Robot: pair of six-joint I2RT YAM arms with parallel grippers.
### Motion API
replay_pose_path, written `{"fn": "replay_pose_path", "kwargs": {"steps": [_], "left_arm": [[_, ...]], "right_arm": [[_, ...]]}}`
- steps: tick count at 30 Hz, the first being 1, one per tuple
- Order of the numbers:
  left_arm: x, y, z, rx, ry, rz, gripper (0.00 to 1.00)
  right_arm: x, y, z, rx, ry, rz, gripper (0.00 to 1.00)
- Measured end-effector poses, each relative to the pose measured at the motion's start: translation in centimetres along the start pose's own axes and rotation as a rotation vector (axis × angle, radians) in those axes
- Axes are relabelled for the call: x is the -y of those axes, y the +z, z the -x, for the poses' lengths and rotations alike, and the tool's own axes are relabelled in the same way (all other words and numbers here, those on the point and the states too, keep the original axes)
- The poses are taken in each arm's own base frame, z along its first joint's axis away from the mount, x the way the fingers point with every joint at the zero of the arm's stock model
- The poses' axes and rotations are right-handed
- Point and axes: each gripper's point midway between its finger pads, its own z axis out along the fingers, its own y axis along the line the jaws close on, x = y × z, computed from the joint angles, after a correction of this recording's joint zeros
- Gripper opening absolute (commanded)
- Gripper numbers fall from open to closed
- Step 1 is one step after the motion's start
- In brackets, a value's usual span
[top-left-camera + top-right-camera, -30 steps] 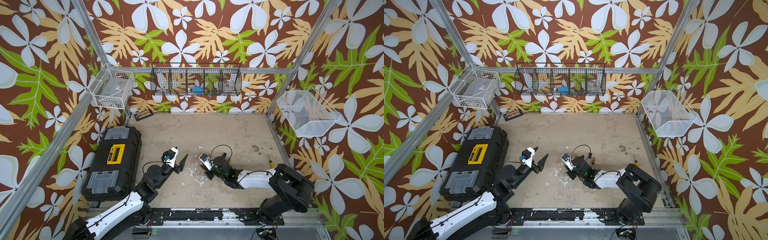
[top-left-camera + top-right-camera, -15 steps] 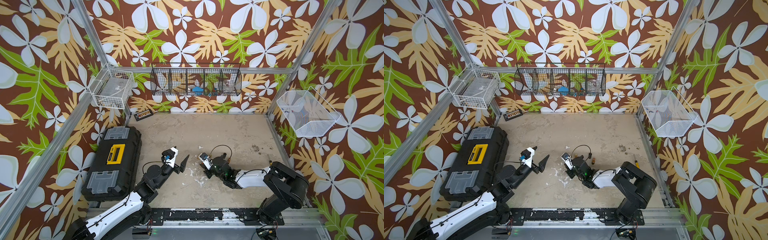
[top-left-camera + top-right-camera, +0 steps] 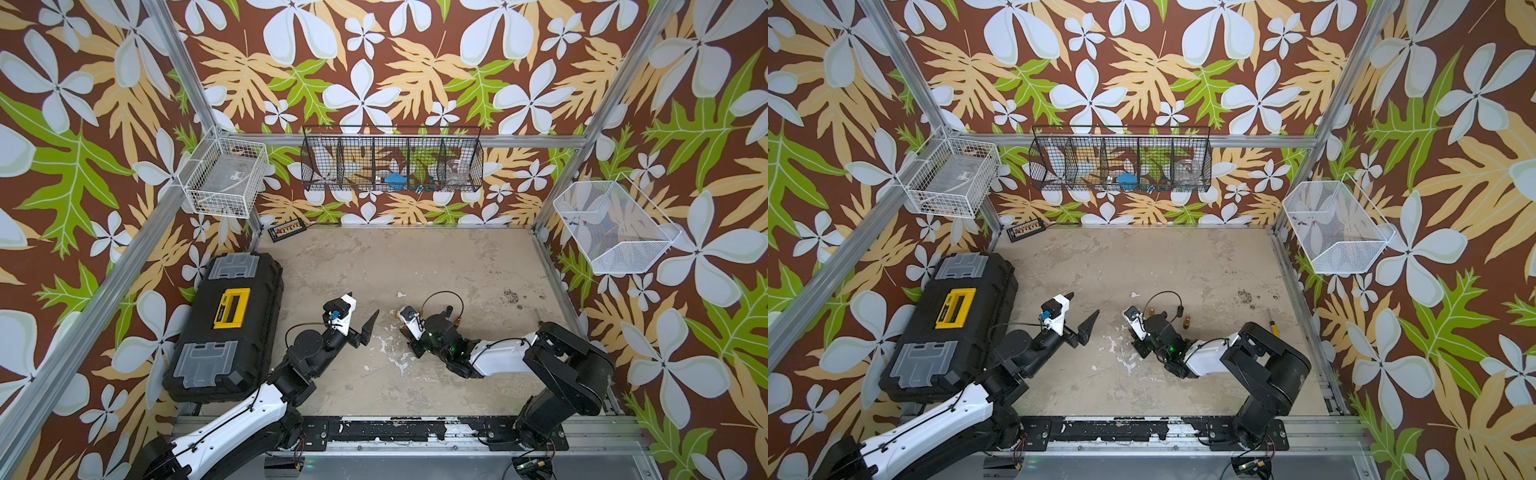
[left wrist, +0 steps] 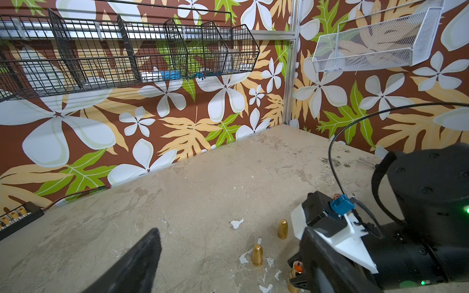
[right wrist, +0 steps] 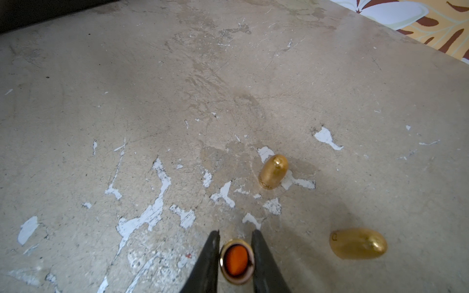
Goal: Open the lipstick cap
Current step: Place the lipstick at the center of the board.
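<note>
With your left gripper (image 3: 1084, 304) open and the right gripper (image 5: 236, 233) pinching the uncapped lipstick (image 5: 236, 261), a loose release could tip it into the nearby caps (image 5: 272, 171).

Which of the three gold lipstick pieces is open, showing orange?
The lipstick in the right gripper's jaws: its open top shows orange. A gold piece and a second gold piece are rounded, closed, ungripped.
</note>
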Motion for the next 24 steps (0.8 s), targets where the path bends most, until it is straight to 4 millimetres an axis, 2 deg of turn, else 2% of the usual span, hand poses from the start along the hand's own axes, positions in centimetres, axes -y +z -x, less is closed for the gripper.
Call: {"fn": "replay_pose_path", "kwargs": {"steps": [13,24], "left_arm": [[0.1,0.0,-0.1,-0.002,0.000,-0.004,0.89],[0.1,0.0,-0.1,-0.003,0.000,-0.004,0.89]], "right_arm": [[0.0,-0.1,0.3,0.008,0.003,0.000,0.30],[0.1,-0.7,1.3,0.032,0.004,-0.002,0.40]]}}
